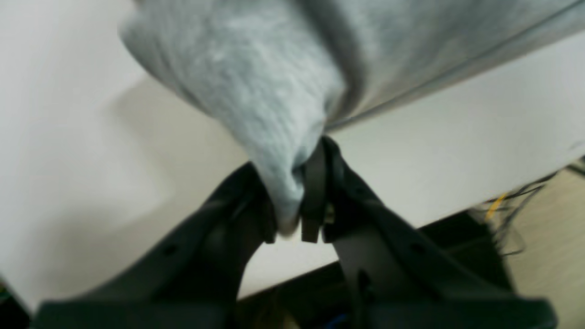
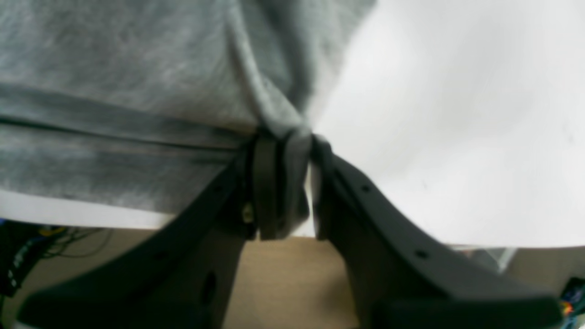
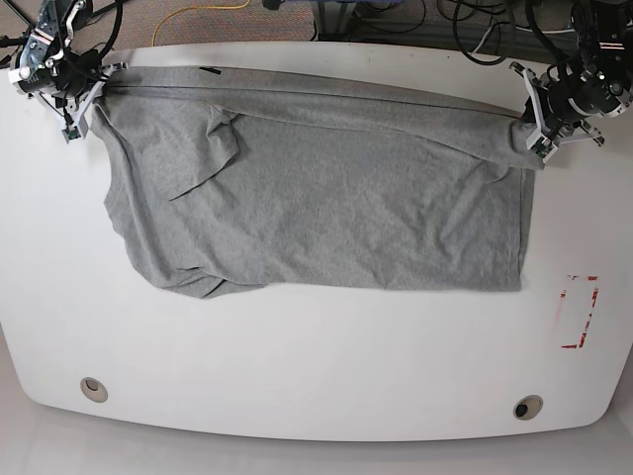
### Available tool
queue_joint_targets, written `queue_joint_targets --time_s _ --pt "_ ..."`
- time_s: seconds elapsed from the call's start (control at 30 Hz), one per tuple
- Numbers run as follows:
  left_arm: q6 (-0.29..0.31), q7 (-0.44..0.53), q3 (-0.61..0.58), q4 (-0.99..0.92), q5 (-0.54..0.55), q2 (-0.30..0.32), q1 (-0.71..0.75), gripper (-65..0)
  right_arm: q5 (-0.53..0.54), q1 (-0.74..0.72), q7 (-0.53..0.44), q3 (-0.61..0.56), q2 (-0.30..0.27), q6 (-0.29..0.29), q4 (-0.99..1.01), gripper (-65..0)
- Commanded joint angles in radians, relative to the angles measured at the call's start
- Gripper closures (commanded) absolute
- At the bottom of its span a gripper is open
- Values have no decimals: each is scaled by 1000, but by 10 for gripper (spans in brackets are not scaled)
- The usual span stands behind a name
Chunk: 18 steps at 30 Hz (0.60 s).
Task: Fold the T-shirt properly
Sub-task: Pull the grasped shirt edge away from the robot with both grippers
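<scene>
The grey T-shirt (image 3: 316, 188) lies spread over the white table (image 3: 297, 346), plain side up, no lettering showing. Its far edge is stretched in a taut line between my two grippers. My left gripper (image 3: 534, 124) at the far right is shut on a corner of the shirt; in the left wrist view the cloth (image 1: 256, 91) is pinched between its fingers (image 1: 292, 201). My right gripper (image 3: 89, 94) at the far left is shut on the other corner; the right wrist view shows the cloth (image 2: 114, 91) bunched in the gripper (image 2: 283, 183).
A red-outlined rectangle (image 3: 580, 312) is marked on the table at the right. Two round holes (image 3: 93, 388) (image 3: 527, 407) sit near the front edge. Cables (image 3: 198, 15) lie on the floor beyond the far edge.
</scene>
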State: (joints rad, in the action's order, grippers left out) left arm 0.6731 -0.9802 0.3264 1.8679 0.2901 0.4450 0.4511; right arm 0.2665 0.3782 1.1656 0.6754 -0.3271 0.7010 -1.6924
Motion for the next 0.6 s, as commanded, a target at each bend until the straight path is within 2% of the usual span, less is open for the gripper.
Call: queue_joint_targets --time_s 0.0,0.1,0.17,0.5,0.57 --pt "-11 -6 10 19 -12 19 25 -57 -17 20 7 -12 -20 -3 -19 -109" --pt "-11 -6 10 20 -12 19 44 -64 -19 26 7 -23 -16 -3 -42 -109" --pt "-11 -6 10 20 -12 19 58 -93 -19 29 7 -39 -13 -3 -65 -109" --pt "-11 -6 10 20 -12 19 127 -356 -19 55 9 -61 6 -3 -105 -109" --pt "-11 -6 10 23 -12 19 134 -392 -19 57 9 -61 6 -3 -107 -113"
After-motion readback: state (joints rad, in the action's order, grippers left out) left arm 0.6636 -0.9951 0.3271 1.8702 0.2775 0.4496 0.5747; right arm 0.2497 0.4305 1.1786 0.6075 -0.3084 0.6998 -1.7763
